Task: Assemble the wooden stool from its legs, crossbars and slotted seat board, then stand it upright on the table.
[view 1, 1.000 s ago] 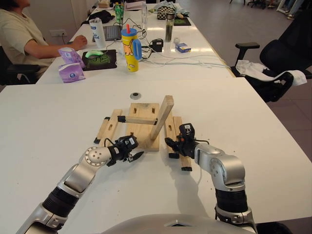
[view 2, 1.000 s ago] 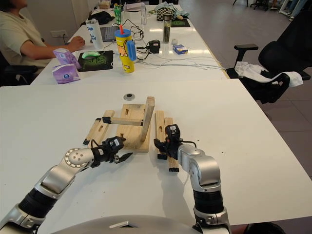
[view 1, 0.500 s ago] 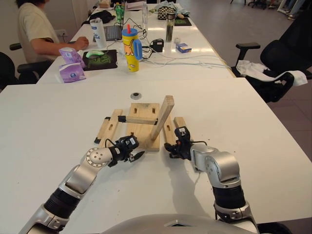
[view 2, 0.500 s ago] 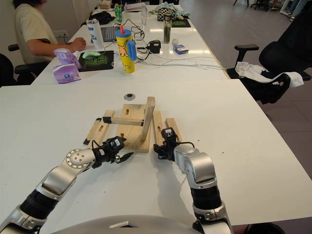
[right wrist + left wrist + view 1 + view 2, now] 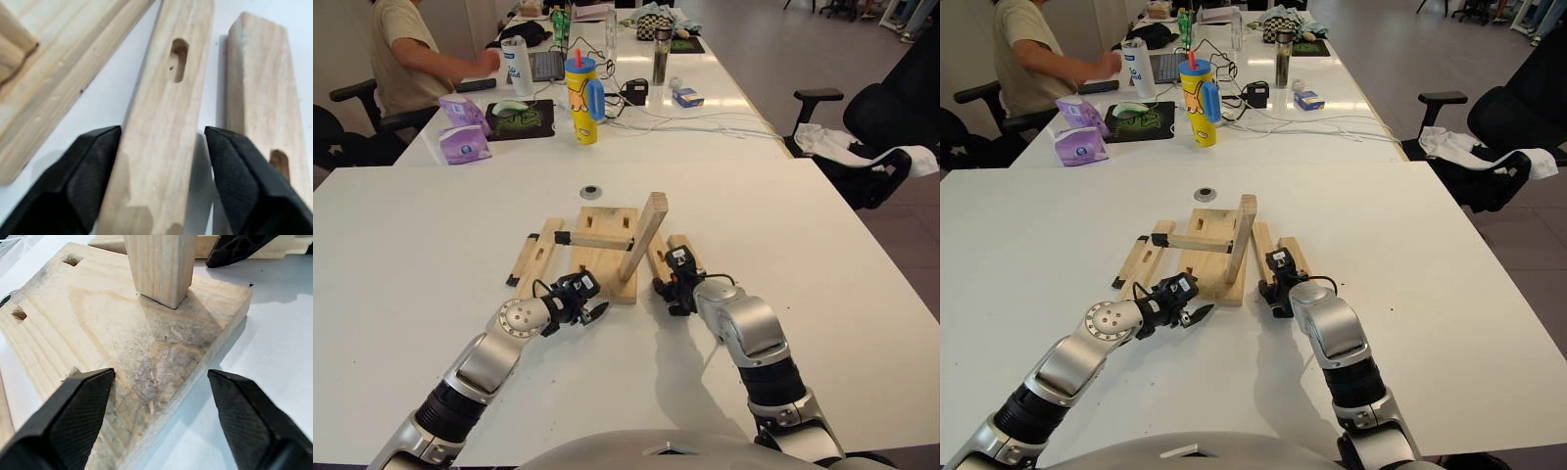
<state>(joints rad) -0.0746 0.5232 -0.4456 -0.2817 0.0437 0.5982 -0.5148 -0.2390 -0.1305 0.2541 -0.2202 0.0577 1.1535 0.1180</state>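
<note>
Left arm (image 5: pixel 489 357), right arm (image 5: pixel 749 338): silver-grey metal shells; rounded joint housings; round silver cap on left forearm joint; black ribbed sleeves on upper segments, silver collar at sleeve ends; black wrist modules with small white labels; thin black cables looped at both wrists. Left gripper (image 5: pixel 590 311), right gripper (image 5: pixel 669 297): matte black throughout; fingers (image 5: pixel 73 416) broad at base, tapering to blunt wedge tips; pads (image 5: pixel 88 171) showing fine cross-hatch grip texture.

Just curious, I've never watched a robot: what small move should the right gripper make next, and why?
Probably shut the right gripper on the loose stool leg: its open fingers sit either side of that leg, which lies flat on the white table.
</note>
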